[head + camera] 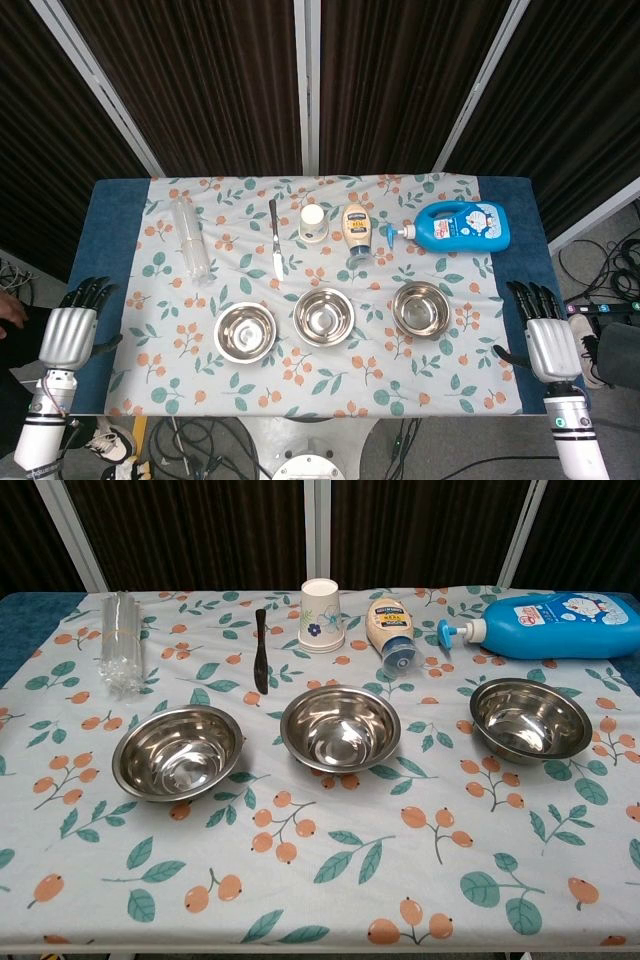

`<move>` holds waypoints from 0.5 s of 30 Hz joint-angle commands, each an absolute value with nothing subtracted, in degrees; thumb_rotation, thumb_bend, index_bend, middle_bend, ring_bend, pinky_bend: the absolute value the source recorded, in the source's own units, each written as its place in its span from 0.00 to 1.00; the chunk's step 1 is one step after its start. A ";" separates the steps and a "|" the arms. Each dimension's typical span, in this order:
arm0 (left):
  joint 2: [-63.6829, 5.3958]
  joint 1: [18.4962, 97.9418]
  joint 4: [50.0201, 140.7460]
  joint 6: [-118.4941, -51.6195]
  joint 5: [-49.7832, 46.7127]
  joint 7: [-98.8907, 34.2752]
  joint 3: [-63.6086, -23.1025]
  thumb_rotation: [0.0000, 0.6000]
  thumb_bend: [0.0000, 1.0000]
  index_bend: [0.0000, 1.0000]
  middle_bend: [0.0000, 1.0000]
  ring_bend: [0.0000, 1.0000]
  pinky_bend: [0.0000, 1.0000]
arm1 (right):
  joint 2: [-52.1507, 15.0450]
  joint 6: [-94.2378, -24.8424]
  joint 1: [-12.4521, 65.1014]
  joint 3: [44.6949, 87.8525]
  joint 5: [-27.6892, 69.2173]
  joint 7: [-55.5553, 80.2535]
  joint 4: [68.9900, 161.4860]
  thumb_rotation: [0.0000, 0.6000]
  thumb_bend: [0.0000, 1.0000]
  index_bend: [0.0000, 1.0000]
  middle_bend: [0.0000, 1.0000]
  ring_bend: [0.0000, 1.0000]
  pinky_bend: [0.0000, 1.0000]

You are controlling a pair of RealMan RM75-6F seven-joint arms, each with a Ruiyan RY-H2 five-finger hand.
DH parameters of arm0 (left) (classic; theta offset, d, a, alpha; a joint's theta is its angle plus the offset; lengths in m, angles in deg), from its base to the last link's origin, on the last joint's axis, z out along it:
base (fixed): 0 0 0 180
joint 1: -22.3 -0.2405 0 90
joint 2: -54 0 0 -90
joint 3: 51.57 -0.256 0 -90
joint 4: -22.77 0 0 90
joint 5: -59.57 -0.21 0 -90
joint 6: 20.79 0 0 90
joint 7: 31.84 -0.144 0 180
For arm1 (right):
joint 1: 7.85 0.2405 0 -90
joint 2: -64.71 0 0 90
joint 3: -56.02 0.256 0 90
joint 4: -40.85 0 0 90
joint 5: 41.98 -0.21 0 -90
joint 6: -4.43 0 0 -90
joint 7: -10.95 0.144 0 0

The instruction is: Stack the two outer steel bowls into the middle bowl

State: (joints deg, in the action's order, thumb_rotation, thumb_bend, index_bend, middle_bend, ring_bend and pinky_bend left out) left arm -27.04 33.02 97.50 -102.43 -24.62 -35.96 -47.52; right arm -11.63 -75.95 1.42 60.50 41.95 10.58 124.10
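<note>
Steel, left bowl (178,751): we see it upright on the table (110,200), apart from its neighbour.
Middle bowl (340,728): empty, our target.
Right bowl (530,719): likewise apart.
Handling: we judge them light, stiff, slippery; pinch the rim.
Left hand (68,335): fingers apart, holding nothing.
Right hand (549,346): the same.

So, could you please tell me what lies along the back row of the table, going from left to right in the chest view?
Clear plastic straws → black knife → paper cup → mayonnaise bottle → blue pump bottle.
</note>
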 commanded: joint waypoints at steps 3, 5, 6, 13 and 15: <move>-27.04 33.13 97.59 -102.34 -24.85 -35.83 -47.69 1.00 0.10 0.27 0.26 0.17 0.29 | -11.27 -76.35 1.37 60.55 42.28 10.19 124.75 1.00 0.04 0.02 0.09 0.00 0.00; -27.06 33.17 97.68 -102.41 -24.94 -35.89 -47.72 1.00 0.10 0.27 0.26 0.17 0.29 | -11.09 -76.46 1.40 60.55 42.46 10.00 125.18 1.00 0.04 0.02 0.09 0.00 0.00; -27.05 33.14 97.75 -102.49 -24.96 -35.90 -47.74 1.00 0.10 0.27 0.26 0.17 0.29 | -11.01 -76.48 1.44 60.53 42.58 9.92 125.40 1.00 0.04 0.02 0.09 0.00 0.00; -26.28 33.31 98.77 -102.66 -25.29 -36.20 -47.76 1.00 0.10 0.27 0.26 0.17 0.29 | -10.71 -76.23 2.18 60.33 43.89 8.20 127.38 1.00 0.04 0.02 0.13 0.00 0.00; -26.12 33.13 99.00 -102.66 -25.44 -36.08 -48.12 1.00 0.10 0.27 0.26 0.17 0.29 | -10.31 -74.49 3.03 59.79 44.28 6.66 128.12 1.00 0.04 0.02 0.16 0.02 0.00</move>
